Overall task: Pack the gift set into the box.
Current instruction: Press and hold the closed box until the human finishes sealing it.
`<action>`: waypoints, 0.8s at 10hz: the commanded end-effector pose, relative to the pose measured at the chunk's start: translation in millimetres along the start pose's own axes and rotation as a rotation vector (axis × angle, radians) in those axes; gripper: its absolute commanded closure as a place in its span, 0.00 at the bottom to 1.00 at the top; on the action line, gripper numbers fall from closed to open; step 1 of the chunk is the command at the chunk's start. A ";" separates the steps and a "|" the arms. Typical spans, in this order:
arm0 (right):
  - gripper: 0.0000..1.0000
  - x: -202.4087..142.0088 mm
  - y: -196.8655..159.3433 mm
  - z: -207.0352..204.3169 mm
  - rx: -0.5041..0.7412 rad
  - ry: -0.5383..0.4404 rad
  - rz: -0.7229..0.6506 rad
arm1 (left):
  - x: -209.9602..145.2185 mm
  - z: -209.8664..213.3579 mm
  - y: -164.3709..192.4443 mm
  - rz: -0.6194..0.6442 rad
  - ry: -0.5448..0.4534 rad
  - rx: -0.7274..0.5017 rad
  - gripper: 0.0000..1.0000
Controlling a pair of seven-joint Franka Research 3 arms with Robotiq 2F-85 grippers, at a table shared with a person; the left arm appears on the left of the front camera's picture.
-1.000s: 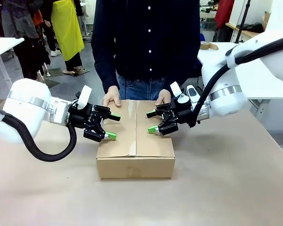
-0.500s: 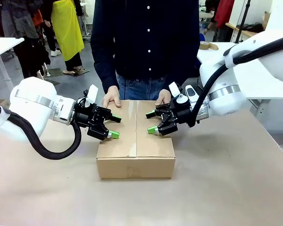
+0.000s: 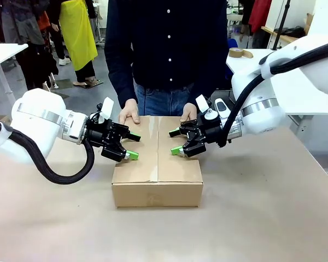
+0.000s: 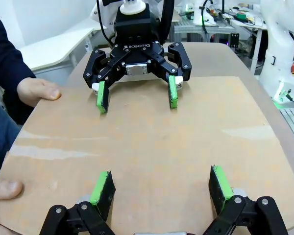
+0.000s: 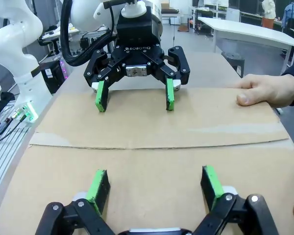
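We log: large brown corrugated cardboard box (image 3: 157, 164) mid-bench (image 3: 262, 213), flaps down | left fingers (image 3: 130, 156) spread open over its left side | right fingers (image 3: 177, 150) spread open over its right | person's hands (image 3: 129, 113) on its far edge

We are looking into a robotics lab: white desks (image 3: 3, 52) are standing on a grey floor (image 3: 71, 93), a tape roll (image 3: 238, 52) is lying on one, and people (image 3: 76, 33) are standing behind.

Left gripper (image 4: 161, 190) and right gripper (image 4: 137, 99), both spread wide, face each other above the box (image 4: 152, 142), a hand (image 4: 36, 91) on its edge.
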State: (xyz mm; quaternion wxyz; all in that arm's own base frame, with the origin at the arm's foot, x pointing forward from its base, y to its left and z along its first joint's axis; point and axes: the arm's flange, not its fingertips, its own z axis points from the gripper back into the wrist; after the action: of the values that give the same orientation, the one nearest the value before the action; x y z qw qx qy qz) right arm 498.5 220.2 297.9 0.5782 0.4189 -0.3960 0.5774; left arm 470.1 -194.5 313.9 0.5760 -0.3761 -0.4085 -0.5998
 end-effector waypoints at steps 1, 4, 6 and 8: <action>0.00 -0.6 0.0 -0.9 -0.004 -0.001 0.002 | -3.0 -0.1 -2.1 -0.002 -0.006 -0.006 0.00; 0.00 -0.6 0.0 -0.9 -0.004 -0.001 0.002 | -3.0 -0.1 -2.1 -0.002 -0.006 -0.006 0.00; 0.00 -0.6 0.0 -0.9 -0.004 -0.001 0.002 | -3.0 -0.1 -2.1 -0.002 -0.006 -0.006 0.00; 0.00 -0.6 0.0 -0.9 -0.004 -0.001 0.002 | -3.0 -0.1 -2.1 -0.002 -0.006 -0.006 0.00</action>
State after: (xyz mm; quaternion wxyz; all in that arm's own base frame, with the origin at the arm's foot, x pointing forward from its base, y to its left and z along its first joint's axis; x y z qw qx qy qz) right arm 498.3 220.3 298.0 0.5778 0.4195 -0.3959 0.5774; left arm 470.1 -194.4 314.0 0.5755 -0.3772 -0.4087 -0.5996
